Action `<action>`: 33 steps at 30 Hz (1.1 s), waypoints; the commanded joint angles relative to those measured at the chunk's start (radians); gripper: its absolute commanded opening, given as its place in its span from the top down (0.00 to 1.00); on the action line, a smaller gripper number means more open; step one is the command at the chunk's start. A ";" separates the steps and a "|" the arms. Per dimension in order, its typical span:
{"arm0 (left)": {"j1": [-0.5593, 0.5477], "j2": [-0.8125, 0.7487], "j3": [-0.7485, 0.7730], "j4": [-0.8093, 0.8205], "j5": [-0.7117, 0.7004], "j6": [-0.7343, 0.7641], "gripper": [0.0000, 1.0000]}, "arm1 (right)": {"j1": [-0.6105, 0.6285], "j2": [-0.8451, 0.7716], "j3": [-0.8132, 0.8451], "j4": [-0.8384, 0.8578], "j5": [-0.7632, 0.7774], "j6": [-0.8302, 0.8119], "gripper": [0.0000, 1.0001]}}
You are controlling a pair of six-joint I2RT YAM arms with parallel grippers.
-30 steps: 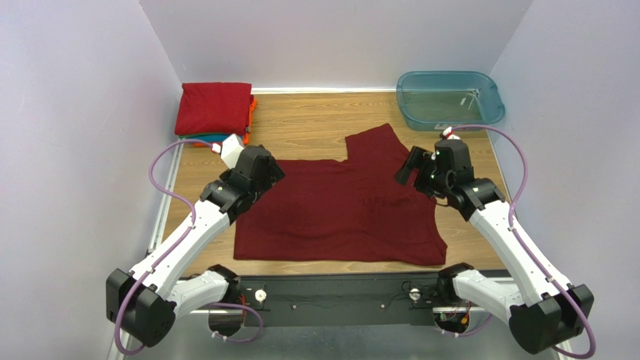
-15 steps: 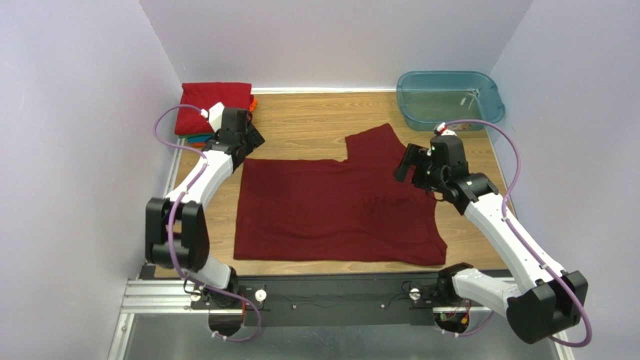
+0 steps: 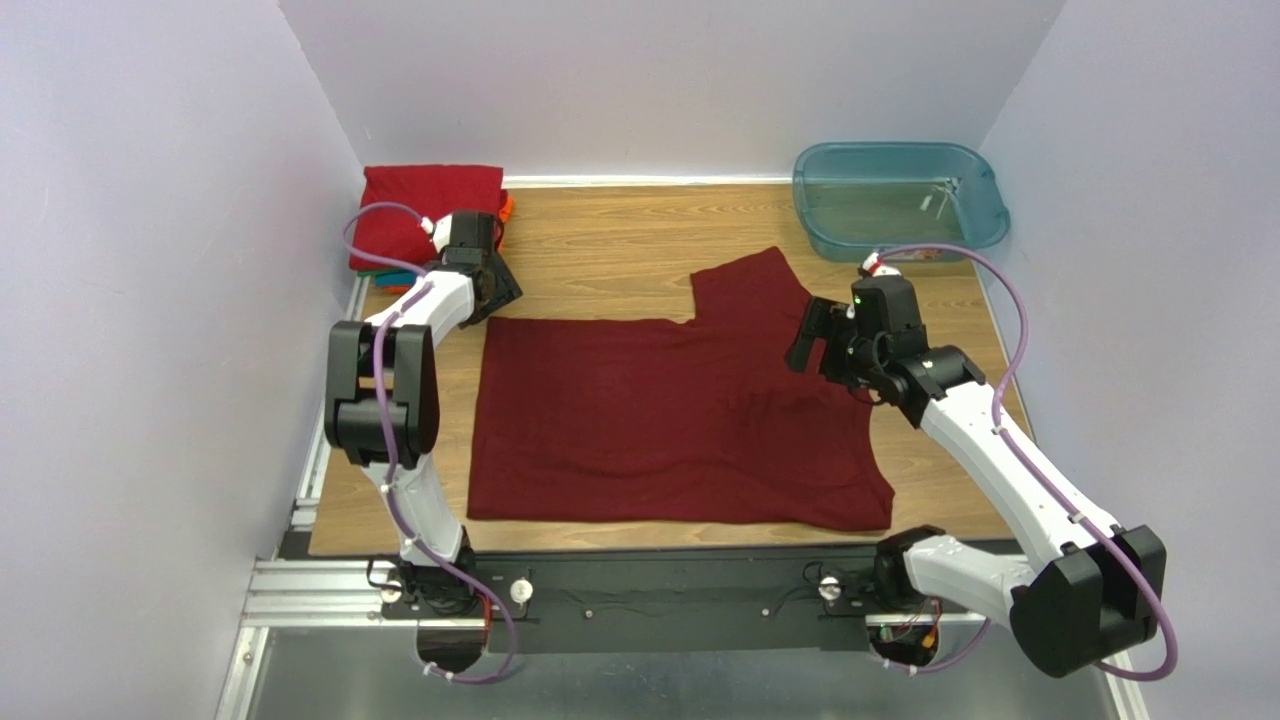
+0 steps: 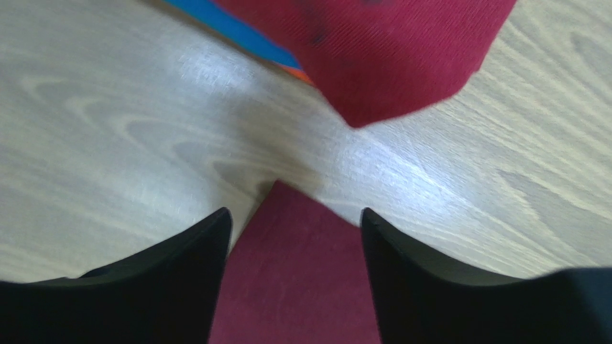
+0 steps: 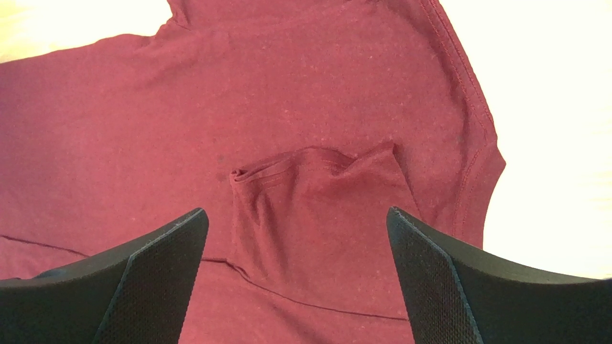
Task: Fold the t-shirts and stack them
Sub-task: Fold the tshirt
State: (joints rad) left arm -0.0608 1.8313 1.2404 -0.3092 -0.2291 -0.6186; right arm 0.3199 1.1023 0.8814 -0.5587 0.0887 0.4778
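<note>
Top view: a stack (image 3: 428, 210) of folded shirts, red on top, is seen at the far left corner of the tabletop (image 3: 601, 240). Near it, the left pincer (image 3: 496, 290) is held apart, with the far left corner of the maroon shirt (image 3: 661, 420) between its fingers. That shirt is spread flat in the middle. The right pincer (image 3: 809, 342) is held wide apart over the tucked sleeve. A tub (image 3: 899, 195) is seen far right.

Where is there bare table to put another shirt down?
The widest bare wood of the table lies at the back, between the stack of folded red, teal and orange shirts and the translucent teal plastic tub, behind the dark maroon t-shirt. The middle is crowded: that shirt covers it.
</note>
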 commanded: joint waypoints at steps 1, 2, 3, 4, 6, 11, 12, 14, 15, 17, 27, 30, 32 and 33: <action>0.001 0.066 0.063 -0.028 0.022 0.036 0.28 | 0.004 0.002 -0.019 0.023 0.009 -0.013 0.00; 0.001 0.075 0.068 -0.034 0.022 0.037 0.28 | 0.004 0.001 -0.019 0.023 0.013 -0.013 0.00; 0.003 0.088 0.073 -0.039 0.022 0.037 0.32 | 0.004 -0.001 -0.019 0.023 0.016 -0.013 0.00; 0.001 0.094 0.073 -0.044 0.013 0.036 0.32 | 0.004 -0.001 -0.021 0.023 0.017 -0.013 0.00; 0.001 0.100 0.073 -0.050 0.004 0.039 0.32 | 0.004 -0.001 -0.021 0.025 0.019 -0.013 0.00; 0.001 0.123 0.065 -0.060 0.013 0.056 0.35 | 0.004 0.007 -0.022 0.025 0.023 -0.011 0.00; 0.001 0.129 0.062 -0.064 0.013 0.056 0.35 | 0.004 0.007 -0.024 0.026 0.020 -0.011 0.00; 0.001 0.140 0.051 -0.062 0.016 0.056 0.36 | 0.004 0.011 -0.024 0.026 0.020 -0.011 0.00; 0.001 0.149 0.048 -0.061 0.016 0.053 0.41 | 0.004 0.011 -0.024 0.026 0.022 -0.010 0.00; 0.001 0.155 0.042 -0.062 0.027 0.051 0.48 | 0.002 0.013 -0.022 0.026 0.019 -0.010 0.00; 0.001 0.114 -0.019 -0.048 0.050 0.054 0.69 | 0.004 0.014 -0.025 0.028 0.020 -0.008 0.00; 0.001 0.103 -0.030 -0.044 0.063 0.056 0.74 | 0.004 0.014 -0.028 0.028 0.020 -0.008 0.00; -0.001 0.095 -0.038 -0.038 0.074 0.056 0.82 | 0.004 0.018 -0.029 0.028 0.020 -0.007 0.00; -0.001 0.091 -0.041 -0.036 0.076 0.054 0.94 | 0.004 0.018 -0.030 0.028 0.020 -0.007 0.00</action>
State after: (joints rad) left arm -0.0601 1.9289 1.2457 -0.2943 -0.2115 -0.5648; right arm 0.3195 1.1110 0.8684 -0.5434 0.0891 0.4774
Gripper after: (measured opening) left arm 0.202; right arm 0.998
